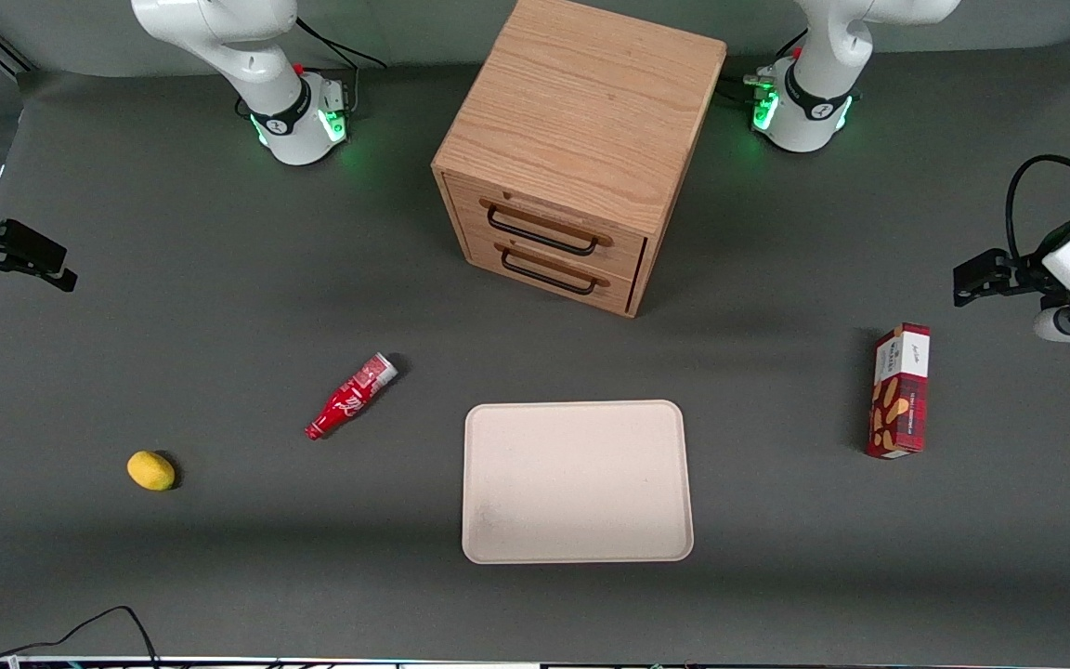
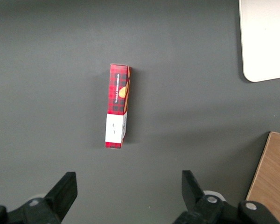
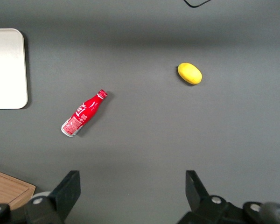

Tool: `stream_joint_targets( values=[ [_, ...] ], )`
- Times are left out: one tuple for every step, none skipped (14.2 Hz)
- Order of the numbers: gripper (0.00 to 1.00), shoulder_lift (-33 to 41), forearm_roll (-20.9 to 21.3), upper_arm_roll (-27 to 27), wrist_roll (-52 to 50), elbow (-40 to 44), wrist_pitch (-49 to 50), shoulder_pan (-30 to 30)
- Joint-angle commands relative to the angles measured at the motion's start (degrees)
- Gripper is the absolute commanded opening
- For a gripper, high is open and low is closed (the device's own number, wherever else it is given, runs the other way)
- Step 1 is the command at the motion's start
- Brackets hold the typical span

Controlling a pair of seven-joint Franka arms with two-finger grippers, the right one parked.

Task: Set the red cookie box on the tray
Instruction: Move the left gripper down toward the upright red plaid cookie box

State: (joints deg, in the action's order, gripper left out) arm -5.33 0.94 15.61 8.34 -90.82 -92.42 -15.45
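Red cookie box [image 1: 899, 390] on the table toward the working arm's end, well apart from the tray [image 1: 577, 481] — long axis toward the front camera, white end farther. Likely light, stiff cardboard; best pinched across its narrow sides mid-length. Gripper [image 2: 128, 189] hovers near it, fingers spread — holding nothing.

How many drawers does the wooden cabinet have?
2: the upper drawer and the lower drawer directly beneath, both shut, in the cabinet. The open end effector hovers above the red cookie box.
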Motion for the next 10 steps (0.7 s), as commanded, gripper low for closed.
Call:
stream_joint_targets(
  values=[
    [1.0, -1.7, -0.2, 1.3, 0.4, 3.2, 2.7, -0.5],
    [1.0, -1.8, 1.5, 1.3, 0.4, 3.2, 2.2, -0.3],
    [1.0, -2.0, 6.1, 0.9, 0.5, 3.5, 2.8, -0.6],
    [1.0, -2.1, 9.4, 0.3, 0.9, 3.1, 2.9, -0.9],
    [1.0, -2.3, 9.2, 0.0, 1.3, 3.0, 3.5, -0.5],
    [1.0, -2.8, 7.4, 0.4, 1.8, 2.8, 3.4, -0.1],
    [1.0, -3.5, 5.1, 1.0, 3.9, 2.7, 2.8, 0.9],
    [1.0, -4.9, 5.0, 1.7, 8.8, 2.6, 1.6, 2.3],
    [1.0, -6.3, 4.3, 3.1, 12.8, 2.1, -0.5, 3.0],
    [1.0, -7.1, 2.3, 4.9, 14.4, 0.3, -2.4, 3.6]
  ],
)
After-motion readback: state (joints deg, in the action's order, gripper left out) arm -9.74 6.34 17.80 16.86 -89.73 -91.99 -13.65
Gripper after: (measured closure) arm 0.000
